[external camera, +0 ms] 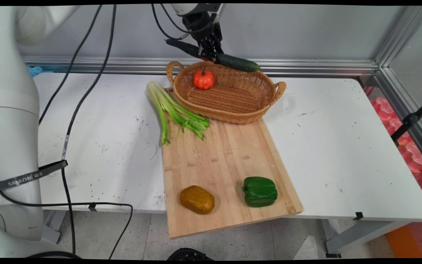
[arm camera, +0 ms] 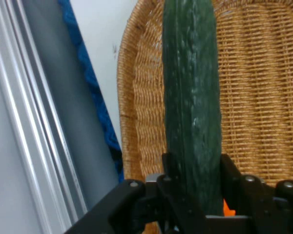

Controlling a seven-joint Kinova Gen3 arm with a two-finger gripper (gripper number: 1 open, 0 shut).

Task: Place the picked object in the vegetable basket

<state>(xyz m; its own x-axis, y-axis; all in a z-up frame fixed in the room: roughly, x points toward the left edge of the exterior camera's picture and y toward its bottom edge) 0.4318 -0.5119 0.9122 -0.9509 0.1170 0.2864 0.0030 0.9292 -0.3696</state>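
My gripper (external camera: 209, 54) hangs above the far rim of the wicker basket (external camera: 255, 106) and is shut on a long dark green cucumber (external camera: 233, 61), held roughly level, tilted down to the right. In the hand view the cucumber (arm camera: 191, 107) runs up from between the fingers (arm camera: 229, 170), with the basket's weave (arm camera: 254, 87) behind it. A small red pumpkin-shaped tomato (external camera: 203, 79) lies inside the basket near its far left wall. The basket rests on the far end of a wooden cutting board (external camera: 222, 157).
A celery bunch (external camera: 172, 108) lies along the board's left edge. A brown potato (external camera: 197, 199) and a green bell pepper (external camera: 259, 191) sit at the board's near end, which overhangs the table edge. Black cables (external camera: 68, 146) hang at left. A metal rail (external camera: 306, 66) lines the back wall.
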